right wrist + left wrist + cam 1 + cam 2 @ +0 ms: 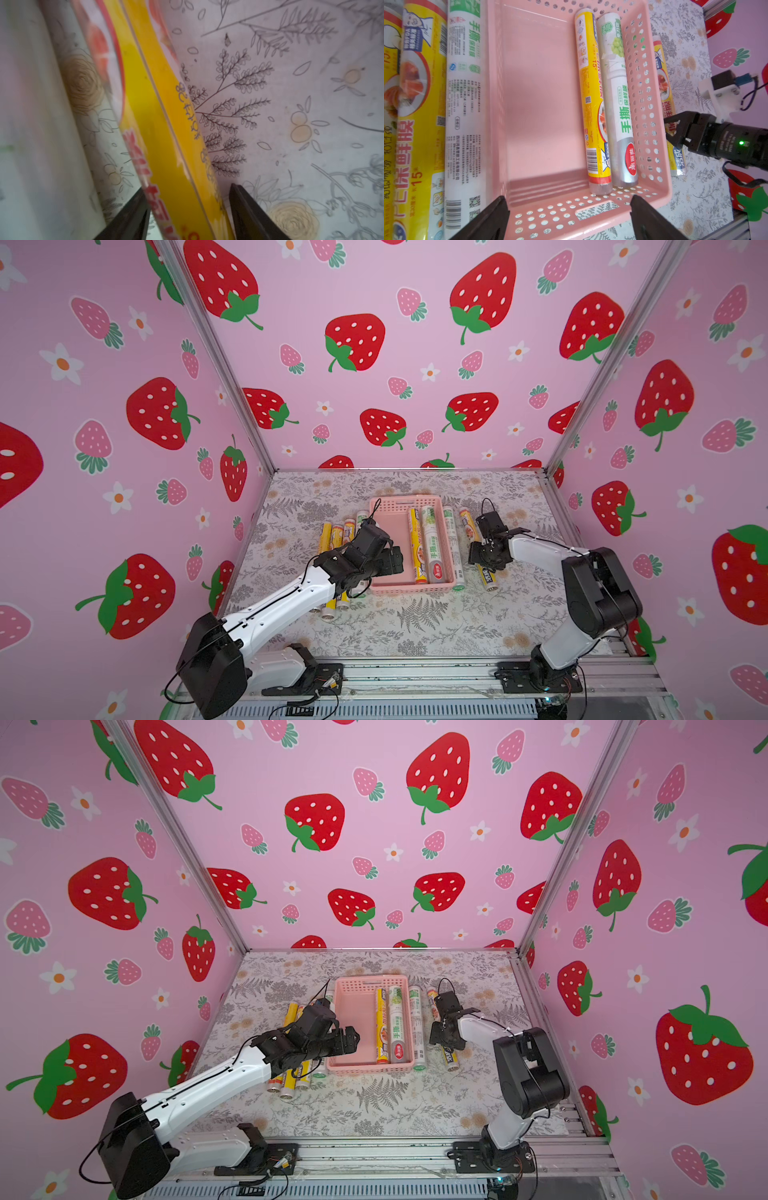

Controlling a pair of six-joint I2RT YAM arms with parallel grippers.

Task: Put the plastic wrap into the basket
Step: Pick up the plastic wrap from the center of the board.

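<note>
The pale-pink basket (390, 539) stands mid-table in both top views. Inside, along its right wall, lie a yellow plastic wrap roll (417, 547) and a white-and-silver one (432, 547); the left wrist view shows them as yellow (591, 104) and white (620, 104). My left gripper (395, 560) hangs open over the basket's near left part, with nothing between its fingers (502, 207). A white roll (452, 539) lies just outside the right wall. Beyond it a yellow roll (467, 522) rests on the cloth. My right gripper (484, 560) is open and straddles that roll (158, 124).
Several more rolls lie side by side left of the basket: yellow ones (325, 537) and a white one (464, 104), partly under my left arm. Pink strawberry walls with aluminium posts enclose the floral cloth (415, 622). A metal rail (415, 676) runs along the front.
</note>
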